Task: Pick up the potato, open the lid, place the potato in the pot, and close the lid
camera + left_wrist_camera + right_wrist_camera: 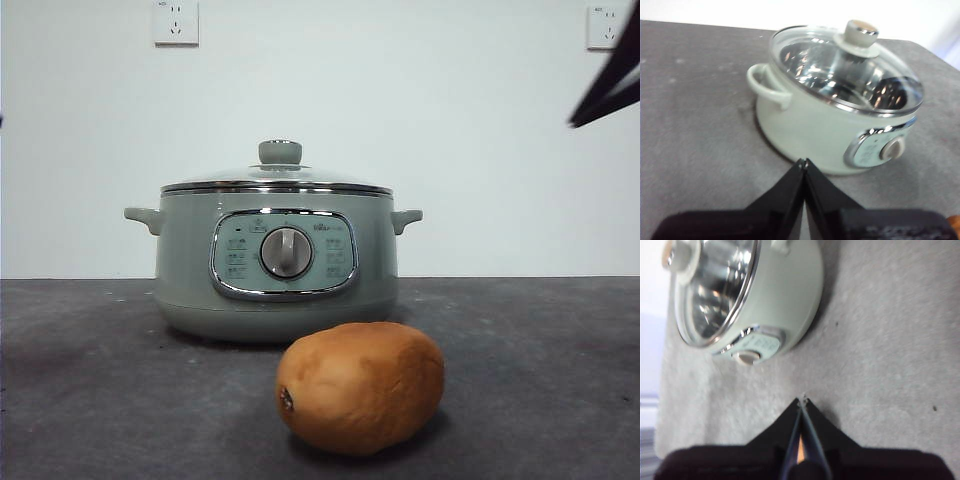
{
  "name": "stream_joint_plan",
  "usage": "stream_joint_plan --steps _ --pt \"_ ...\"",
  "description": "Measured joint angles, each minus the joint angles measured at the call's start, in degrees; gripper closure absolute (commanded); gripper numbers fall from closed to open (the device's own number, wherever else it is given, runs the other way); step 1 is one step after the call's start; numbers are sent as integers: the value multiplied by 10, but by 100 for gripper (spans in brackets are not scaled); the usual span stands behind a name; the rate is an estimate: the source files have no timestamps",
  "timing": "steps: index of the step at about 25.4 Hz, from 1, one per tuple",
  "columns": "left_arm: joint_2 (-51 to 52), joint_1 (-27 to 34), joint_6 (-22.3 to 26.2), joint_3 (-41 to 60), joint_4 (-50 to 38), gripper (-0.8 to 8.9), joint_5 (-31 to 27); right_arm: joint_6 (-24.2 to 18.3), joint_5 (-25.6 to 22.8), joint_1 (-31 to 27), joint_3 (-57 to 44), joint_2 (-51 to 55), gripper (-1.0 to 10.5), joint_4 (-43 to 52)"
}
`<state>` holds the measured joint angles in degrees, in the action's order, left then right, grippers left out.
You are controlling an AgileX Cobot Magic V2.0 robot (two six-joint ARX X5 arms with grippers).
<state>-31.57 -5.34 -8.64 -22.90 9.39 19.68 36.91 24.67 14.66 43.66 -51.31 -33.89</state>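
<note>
On the grey counter (pixel 560 380) the potato (pixel 361 387) lies just before the pot (pixel 277 262), glass lid (pixel 278 178) seated on it. Left pincer (pixel 804 163) and right pincer (pixel 803 401) hover apart from everything, each pressed together, empty.

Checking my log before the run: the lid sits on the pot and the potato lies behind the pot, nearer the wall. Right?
Not quite. The lid does sit on the pot, but the potato lies in front of it, nearer the camera, as the front view shows.
</note>
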Motion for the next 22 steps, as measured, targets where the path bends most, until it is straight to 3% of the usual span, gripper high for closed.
stream_joint_plan --steps 4,7,9,12,16,20,22 --pt "-50 -1 0 -39 9 817 5 24 -51 97 33 -74 927 -9" --pt "-88 -1 -1 -61 35 817 40 65 -82 184 59 -143 665 -8" --pt "-106 -1 -1 -80 43 817 45 91 -84 231 74 -186 560 -5" --pt "-120 -1 -1 -99 55 817 45 127 -84 292 96 -245 528 -6" --pt "-126 -1 -1 -108 66 817 45 176 -85 334 132 -296 528 -16" --pt "-126 -4 -1 -108 67 817 45 191 -99 343 191 -328 521 -100" --pt "-126 -12 -1 -108 70 817 44 188 -108 344 203 -341 359 -136"
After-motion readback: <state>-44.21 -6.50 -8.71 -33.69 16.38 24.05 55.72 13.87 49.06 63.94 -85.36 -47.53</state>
